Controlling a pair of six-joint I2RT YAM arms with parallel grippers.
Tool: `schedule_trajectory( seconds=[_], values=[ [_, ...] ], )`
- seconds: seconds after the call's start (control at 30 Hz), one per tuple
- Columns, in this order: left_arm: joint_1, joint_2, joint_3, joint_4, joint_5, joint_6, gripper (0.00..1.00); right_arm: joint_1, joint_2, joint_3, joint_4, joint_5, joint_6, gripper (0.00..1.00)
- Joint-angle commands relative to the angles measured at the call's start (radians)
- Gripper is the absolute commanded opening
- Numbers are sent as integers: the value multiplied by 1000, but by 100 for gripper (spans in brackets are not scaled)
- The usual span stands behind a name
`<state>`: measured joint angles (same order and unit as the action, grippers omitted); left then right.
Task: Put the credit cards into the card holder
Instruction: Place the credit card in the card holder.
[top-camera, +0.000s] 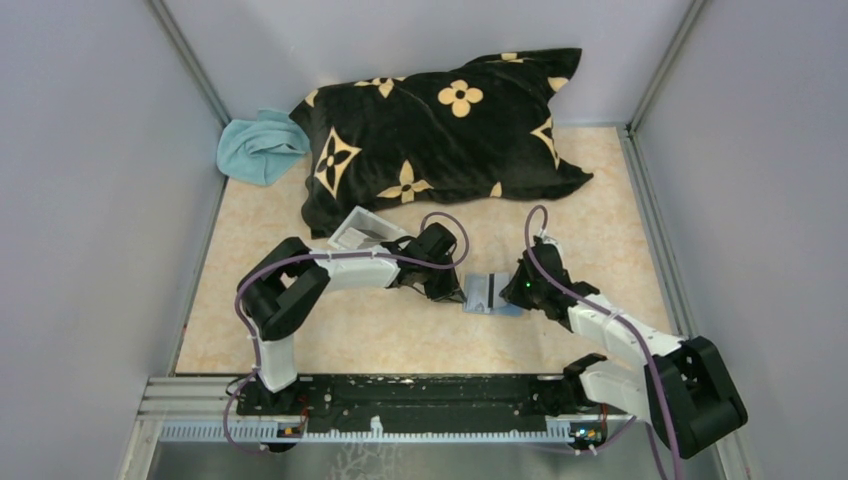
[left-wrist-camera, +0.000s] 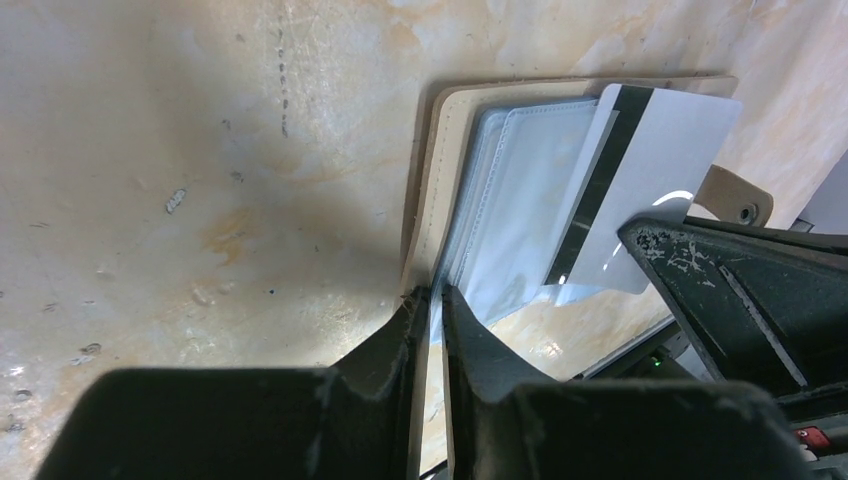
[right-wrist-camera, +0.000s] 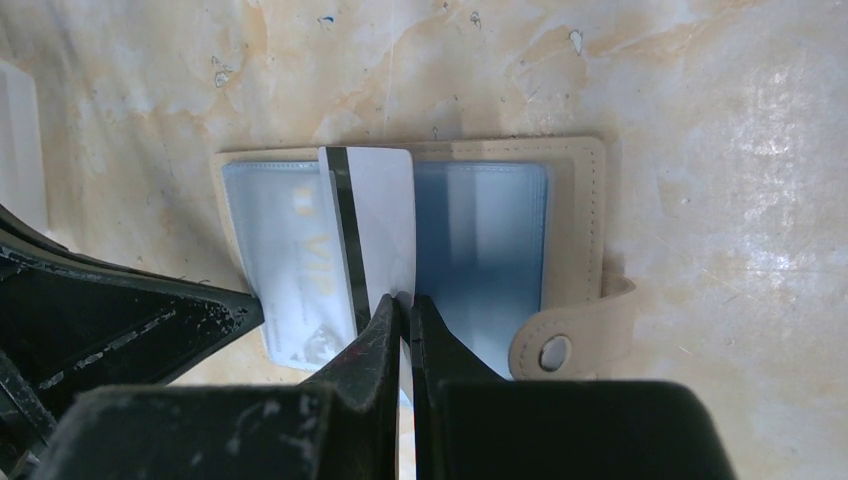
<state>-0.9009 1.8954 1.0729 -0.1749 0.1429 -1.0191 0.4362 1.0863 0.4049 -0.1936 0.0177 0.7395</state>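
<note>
The holder (right-wrist-camera: 590, 230) lies open on the table (right-wrist-camera: 700, 100). Your left fingers (left-wrist-camera: 425, 305) clench its cover edge. Your right fingers (right-wrist-camera: 392, 312) pinch a striped card (right-wrist-camera: 385, 220) across the pockets, seemingly not yet slotted. A VIP card (right-wrist-camera: 300, 270) looks already pocketed.

A black pillow (top-camera: 440, 135) with tan flower motifs lies at the back of the beige marbled tabletop (top-camera: 600, 200); a crumpled light-blue cloth (top-camera: 258, 148) sits just beside its left end; 1 clear shallow tray (top-camera: 362, 230) rests near its front-left corner.
</note>
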Motion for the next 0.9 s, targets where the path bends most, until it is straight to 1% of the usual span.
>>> schedule_trajectory(
  seconds=[0.0,0.13,0.27,0.53,0.87],
  values=[
    [25,120,-68,-287,-188,77,17,-8,-20,-63,-148,17,-14,0],
    [25,125,-58,-290,-183,76,17,-3,-66,-73,-176,7,7,0],
    [22,131,-49,-290,-179,76,17,1,-79,-75,-188,5,18,0],
    [14,136,-34,-298,-179,76,16,3,-62,-101,-149,-22,32,0],
    [4,145,-30,-302,-178,71,15,8,2,-100,-87,-47,28,0]
  ],
)
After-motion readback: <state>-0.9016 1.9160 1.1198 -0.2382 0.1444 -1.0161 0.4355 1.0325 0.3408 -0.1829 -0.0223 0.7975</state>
